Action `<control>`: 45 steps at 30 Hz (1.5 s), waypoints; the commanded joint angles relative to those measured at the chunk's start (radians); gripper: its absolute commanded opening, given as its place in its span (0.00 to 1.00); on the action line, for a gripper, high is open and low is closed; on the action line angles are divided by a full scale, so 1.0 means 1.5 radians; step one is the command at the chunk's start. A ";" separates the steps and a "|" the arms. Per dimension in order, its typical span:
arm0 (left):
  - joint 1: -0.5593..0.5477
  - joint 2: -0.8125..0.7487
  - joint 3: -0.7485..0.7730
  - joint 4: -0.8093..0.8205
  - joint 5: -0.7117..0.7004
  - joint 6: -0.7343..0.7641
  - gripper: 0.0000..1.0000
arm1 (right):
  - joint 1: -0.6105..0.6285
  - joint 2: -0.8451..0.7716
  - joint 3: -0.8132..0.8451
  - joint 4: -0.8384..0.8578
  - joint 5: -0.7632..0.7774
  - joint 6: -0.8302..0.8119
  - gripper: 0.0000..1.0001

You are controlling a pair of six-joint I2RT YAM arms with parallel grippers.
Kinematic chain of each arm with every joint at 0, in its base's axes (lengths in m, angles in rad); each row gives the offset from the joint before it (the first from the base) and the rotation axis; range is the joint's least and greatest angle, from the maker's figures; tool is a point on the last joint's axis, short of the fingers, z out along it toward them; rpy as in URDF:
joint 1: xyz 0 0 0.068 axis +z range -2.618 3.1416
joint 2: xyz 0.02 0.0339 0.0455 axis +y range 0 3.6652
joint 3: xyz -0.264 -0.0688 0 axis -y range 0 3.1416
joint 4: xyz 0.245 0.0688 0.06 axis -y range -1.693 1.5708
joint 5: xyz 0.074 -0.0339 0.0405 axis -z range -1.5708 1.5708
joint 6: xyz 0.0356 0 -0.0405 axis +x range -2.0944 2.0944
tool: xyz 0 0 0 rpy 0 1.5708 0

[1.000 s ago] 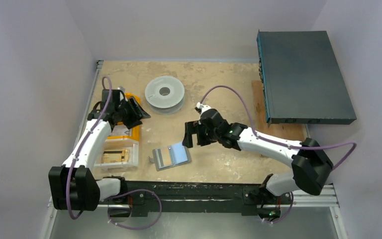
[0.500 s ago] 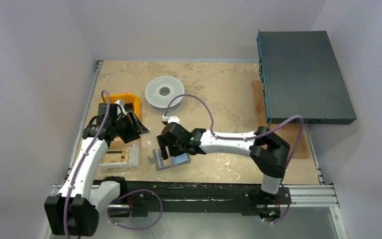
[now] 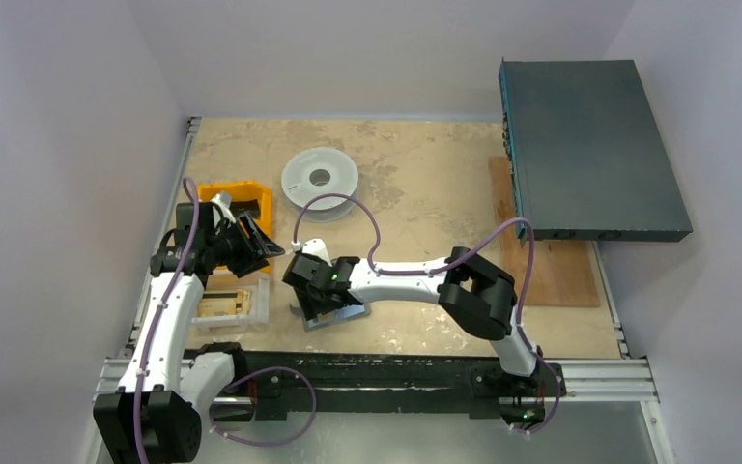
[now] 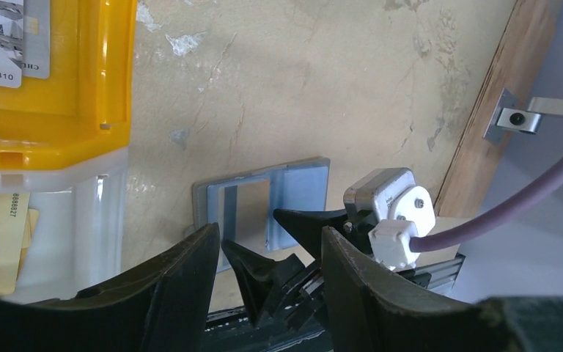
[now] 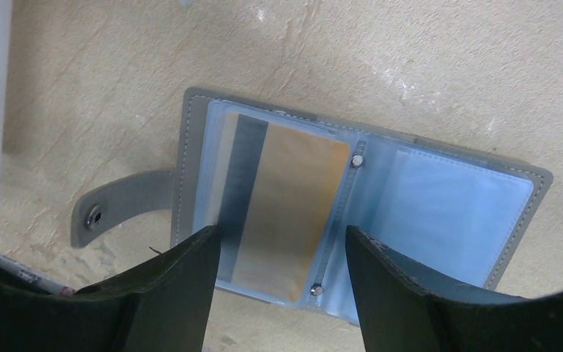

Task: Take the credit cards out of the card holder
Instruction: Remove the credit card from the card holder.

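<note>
The slate-grey card holder (image 5: 359,198) lies open on the table, its snap flap out to the left. A gold card with a dark stripe (image 5: 286,205) sits in its left clear sleeve. The right sleeve looks empty. My right gripper (image 5: 280,235) is open and hovers just above the holder, one finger on each side of the gold card's near end. In the top view it (image 3: 311,295) covers most of the holder (image 3: 346,313). My left gripper (image 3: 267,242) is open and empty, up and to the left of the holder. Its wrist view shows the holder (image 4: 300,183) beyond its fingers.
A yellow bin (image 3: 251,193) holding cards (image 4: 0,44) and a clear bin (image 3: 232,304) with more cards stand left of the holder. A pale grey spool (image 3: 320,179) sits further back. A dark box (image 3: 589,145) and a wooden board (image 3: 551,261) are on the right.
My right arm has swung left across the table and now sits over the card holder. My left gripper has moved a little towards the front of the table, beside the yellow bin.
</note>
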 commanded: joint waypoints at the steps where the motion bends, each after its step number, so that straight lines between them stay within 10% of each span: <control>1: 0.006 -0.007 0.012 0.005 0.022 0.018 0.53 | 0.001 0.009 0.039 -0.042 0.038 -0.002 0.61; 14: 0.006 0.002 0.003 0.014 0.027 0.017 0.52 | -0.004 0.043 0.046 -0.034 -0.014 -0.014 0.40; 26: -0.068 0.037 -0.040 0.031 0.047 0.019 0.42 | -0.090 -0.046 -0.161 0.107 -0.124 0.037 0.06; 45: -0.265 0.144 -0.152 0.162 -0.069 -0.104 0.35 | -0.157 -0.074 -0.293 0.228 -0.232 0.055 0.00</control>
